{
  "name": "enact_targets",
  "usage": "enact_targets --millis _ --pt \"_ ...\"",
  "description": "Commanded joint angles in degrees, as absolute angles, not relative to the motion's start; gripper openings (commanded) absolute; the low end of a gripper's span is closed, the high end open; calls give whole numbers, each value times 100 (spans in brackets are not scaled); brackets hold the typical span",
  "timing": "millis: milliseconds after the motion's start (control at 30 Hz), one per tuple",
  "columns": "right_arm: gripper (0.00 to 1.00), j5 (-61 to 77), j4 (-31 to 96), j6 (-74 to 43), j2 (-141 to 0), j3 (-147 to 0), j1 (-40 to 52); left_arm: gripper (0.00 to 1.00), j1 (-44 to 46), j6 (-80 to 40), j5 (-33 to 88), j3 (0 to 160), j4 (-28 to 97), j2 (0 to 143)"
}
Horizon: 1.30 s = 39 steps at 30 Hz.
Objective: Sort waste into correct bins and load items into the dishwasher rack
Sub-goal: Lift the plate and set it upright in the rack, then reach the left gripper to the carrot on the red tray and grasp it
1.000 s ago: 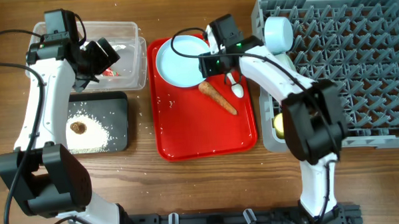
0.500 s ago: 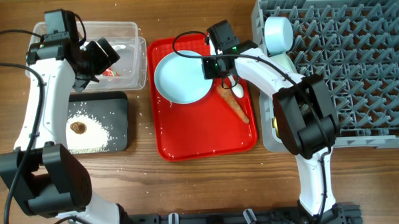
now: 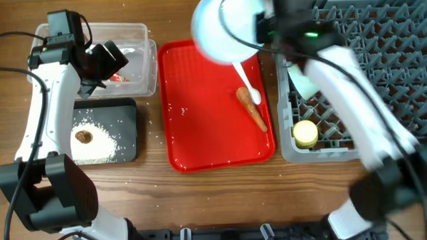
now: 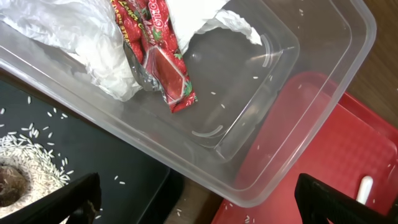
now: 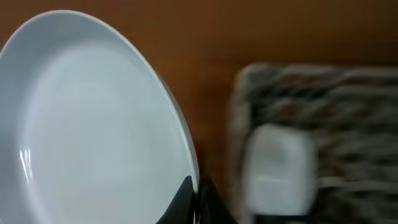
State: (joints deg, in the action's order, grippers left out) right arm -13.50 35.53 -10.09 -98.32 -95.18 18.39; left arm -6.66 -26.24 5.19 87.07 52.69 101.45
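so the right gripper (image 5: 194, 198), clamped on the rim of the pale blue plate (image 3: 224, 25), just swung it off the red tray (image 3: 200, 135) to the frame's top centre beside the dishwasher rack (image 3: 382, 50), so racking looks next, while the left gripper (image 4: 202, 202) hangs wide open, empty, over the clear tub (image 4: 298, 93).

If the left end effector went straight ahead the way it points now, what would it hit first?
Probably the clear tub, its near wall or bare floor, beside the red wrapper; depth is unclear.
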Motion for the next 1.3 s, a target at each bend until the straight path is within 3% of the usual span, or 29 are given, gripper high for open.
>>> enact_targets --millis 0,100,300,833,867,900,933,967,1133,1267 --pt "4 -4080 3588 75 -9148 -9616 1629 100 -692 -2617 482 8733 5256 10103" --pt "4 -6064 3586 1033 -9102 -9598 1304 100 -692 -2617 482 8733 5256 10103" --pt "4 -5804 3612 2182 -9474 -9590 784 100 -692 -2617 482 8733 5256 10103" --pt "4 -5461 3708 2233 -10768 -9588 390 100 -692 -2617 482 8733 5256 10103" --pt "9 -5367 3712 2231 -10768 -9588 390 100 -692 -2617 482 8733 5256 10103" --pt "38 -5258 3712 2226 -10768 -9588 390 100 -692 -2617 482 8733 5256 10103" --pt "79 -5043 3717 2220 -10768 -9588 390 100 -692 -2617 482 8733 5256 10103" --pt "96 -4864 3717 2209 -10768 -9588 392 100 -692 -2617 482 8733 5256 10103" --pt "100 -4792 3730 1955 -10696 -9590 554 100 -692 -2617 482 8733 5256 10103" --pt "100 -4770 4077 1039 -10374 -9590 722 100 -692 -2617 484 8733 5256 10103"
